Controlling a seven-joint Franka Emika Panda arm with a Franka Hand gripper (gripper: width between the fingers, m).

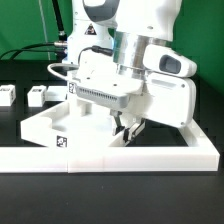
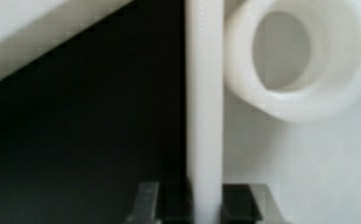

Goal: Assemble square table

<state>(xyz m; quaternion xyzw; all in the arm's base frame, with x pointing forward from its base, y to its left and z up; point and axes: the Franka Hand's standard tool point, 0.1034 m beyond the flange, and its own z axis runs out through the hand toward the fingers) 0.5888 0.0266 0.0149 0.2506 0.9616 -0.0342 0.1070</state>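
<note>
No readable writing anywhere. The only markings are black-and-white marker tags: one on the front edge of the square tabletop slab (image 1: 50,125), and what look like tags on the legs, though those are too small to be sure.

My gripper (image 1: 128,130) points straight down, jaws closed on the slab's raised rim (image 2: 203,100). In the wrist view my gripper (image 2: 198,200) has its two dark fingers (image 2: 150,203) pressed against either side of that thin white wall, which runs away from them as a straight upright strip. Just beside the rim sits one round corner socket (image 2: 310,60) – a thick white ring moulded into the slab.

The slab lies flat on the black table (image 1: 110,200), tucked against the long white L-shaped barrier (image 1: 120,155) that runs across the front. Much of the slab is hidden behind my arm.

Counted in the exterior view: one slab, one barrier, and at least three short white block legs – one leg (image 1: 7,96) at the exterior view's far left and a second leg (image 1: 38,96) just beside it, both standing on the table well apart from the slab, and another standing in the slab's back left corner.
</note>
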